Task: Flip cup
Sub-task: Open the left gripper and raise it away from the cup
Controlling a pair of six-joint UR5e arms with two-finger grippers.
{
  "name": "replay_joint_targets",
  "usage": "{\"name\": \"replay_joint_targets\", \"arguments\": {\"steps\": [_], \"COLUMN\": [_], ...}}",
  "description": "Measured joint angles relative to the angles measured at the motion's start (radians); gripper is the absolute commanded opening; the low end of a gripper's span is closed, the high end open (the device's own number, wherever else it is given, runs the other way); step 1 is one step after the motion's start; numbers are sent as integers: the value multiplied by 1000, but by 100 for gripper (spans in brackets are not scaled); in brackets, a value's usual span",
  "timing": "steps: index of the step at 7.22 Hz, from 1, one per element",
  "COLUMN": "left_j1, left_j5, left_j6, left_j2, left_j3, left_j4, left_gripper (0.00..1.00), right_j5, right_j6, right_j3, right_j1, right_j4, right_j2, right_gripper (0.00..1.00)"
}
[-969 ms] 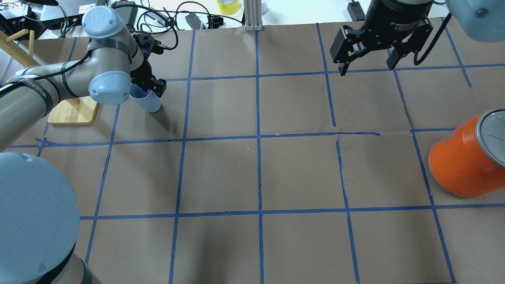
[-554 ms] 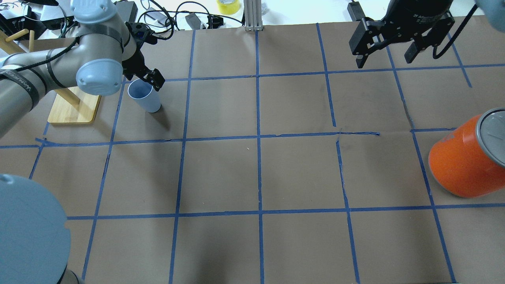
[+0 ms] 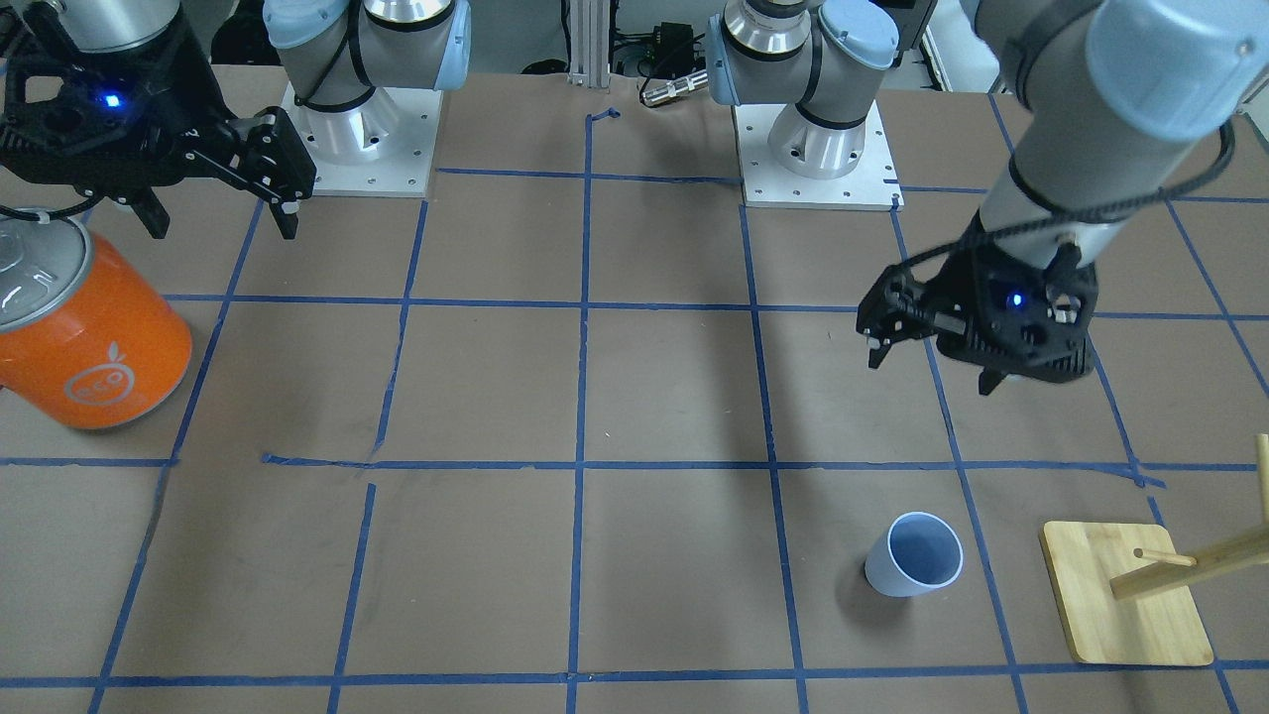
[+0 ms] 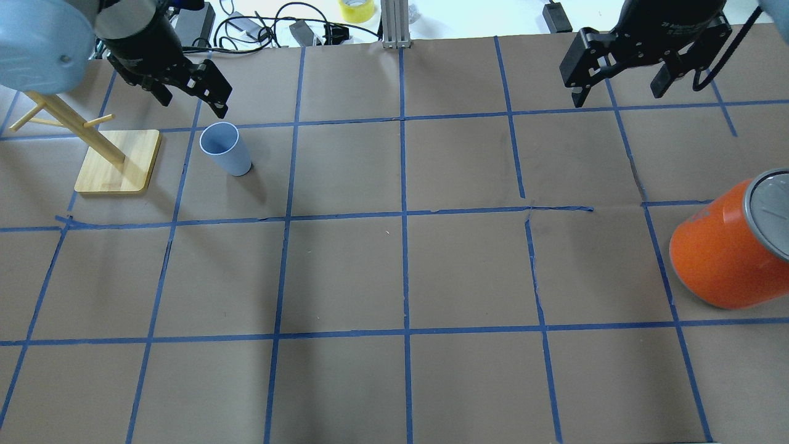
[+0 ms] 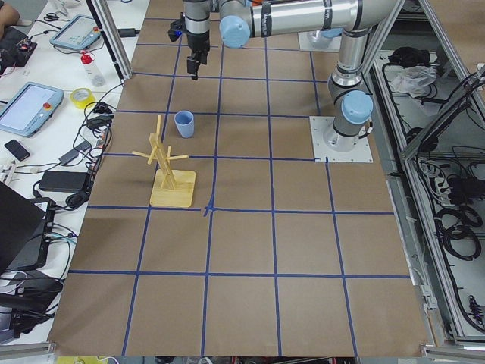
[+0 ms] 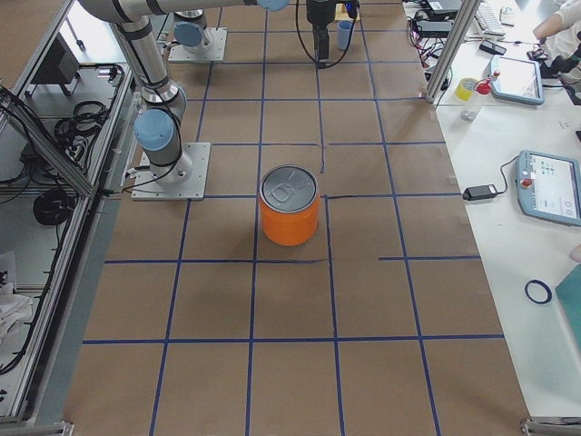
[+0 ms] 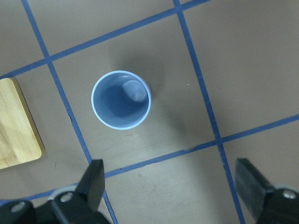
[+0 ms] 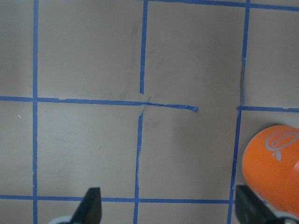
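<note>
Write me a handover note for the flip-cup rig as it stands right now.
Left gripper: open, empty, raised above the table, clear of the cup.
Right gripper: open, empty, hovering over the far part of the table.
Cup: upright, mouth up, on the table beside the wooden rack base, touching neither it nor a gripper. The orange can stands at the right arm's end.
Done: the cup is set down mouth-up and free, so the flip appears complete.
Left: probably only to confirm that the cup is stable and park both arms.
</note>
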Motion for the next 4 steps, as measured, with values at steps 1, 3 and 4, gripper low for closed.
{"name": "replay_joint_targets", "arguments": {"steps": [1,3,4], "left_j1": [-3,-6,-9], "left_j5": [-20,-25,-8], "left_j6": [-23,-100,-140], "left_j2": [39,59,69], "left_j3": [-1,-29,-41], "left_j4": [-46,-66,-65], "left_gripper": [100,100,100], "right_j5": [-4,-4,2], "right_j6": [2,4,4], "right_j3": [3,5,6], "right_j1": [0,0,-1], "right_j4": [-2,-4,-2], "right_j2": [0,-1,-1], "right_gripper": [100,100,100]}}
